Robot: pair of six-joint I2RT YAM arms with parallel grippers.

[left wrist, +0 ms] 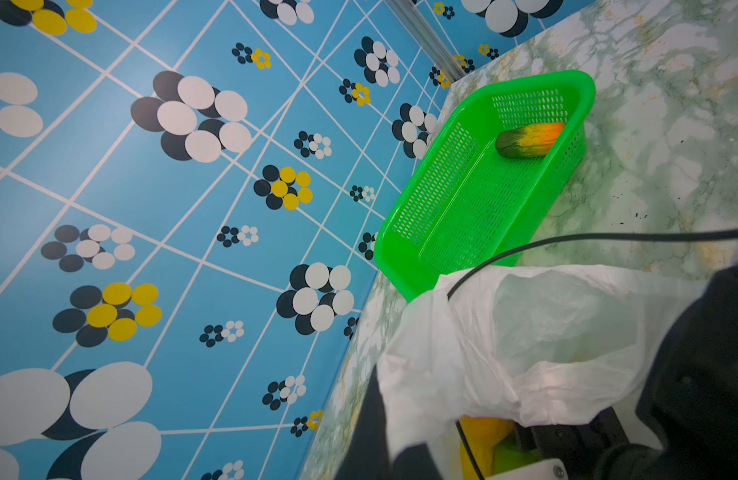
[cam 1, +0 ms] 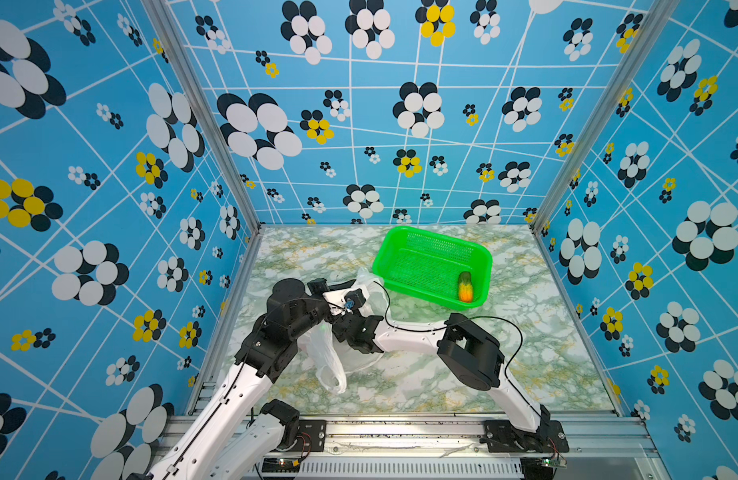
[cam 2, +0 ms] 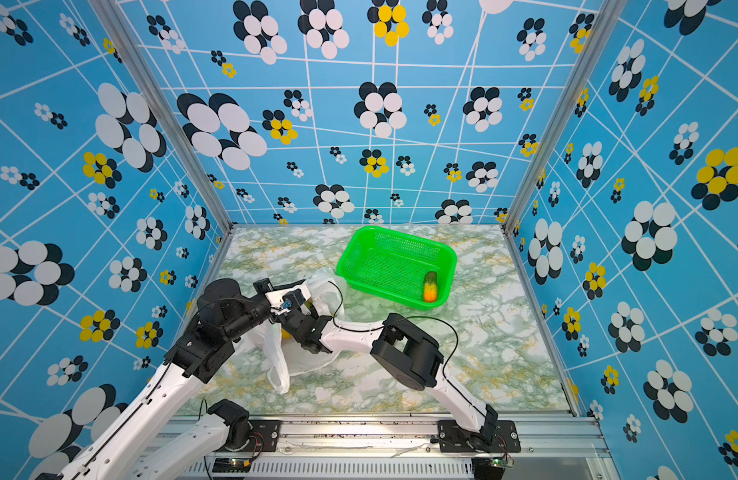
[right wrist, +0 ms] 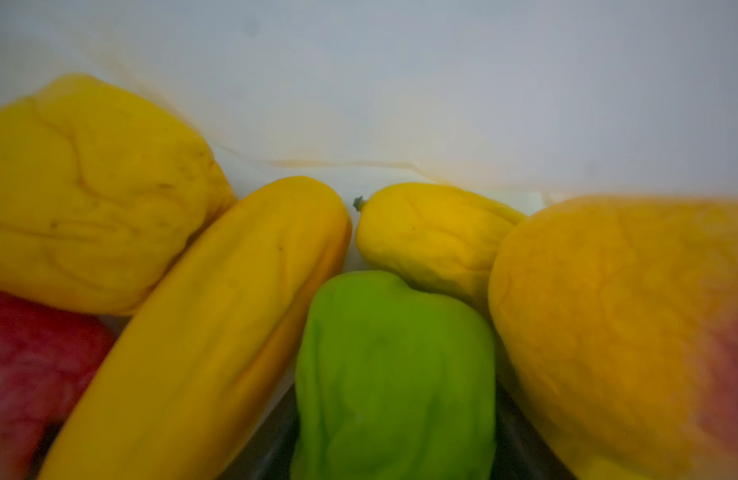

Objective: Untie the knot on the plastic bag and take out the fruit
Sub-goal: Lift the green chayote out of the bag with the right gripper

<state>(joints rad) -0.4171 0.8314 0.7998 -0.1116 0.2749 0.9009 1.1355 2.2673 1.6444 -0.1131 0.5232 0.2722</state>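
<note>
The white plastic bag (cam 1: 330, 365) (cam 2: 276, 365) lies crumpled at the front left of the table, its mouth open. My left gripper (left wrist: 394, 449) is shut on the bag's rim (left wrist: 525, 332) and holds it up. My right arm (cam 1: 400, 338) reaches across into the bag, so its gripper is hidden in both top views. Inside, my right gripper (right wrist: 394, 449) has its dark jaws against both sides of a green fruit (right wrist: 394, 374). Several yellow fruits (right wrist: 213, 332), an orange one (right wrist: 608, 324) and a red one (right wrist: 26, 353) crowd round it. The knot is out of view.
A green mesh basket (cam 1: 421, 291) (cam 2: 384, 286) (left wrist: 442, 249) stands at the back right, just beyond the bag. It holds one green-orange fruit (cam 1: 465, 286) (cam 2: 430, 286) (left wrist: 529, 139). A black cable (left wrist: 608, 237) runs over the bag. Patterned walls close in three sides.
</note>
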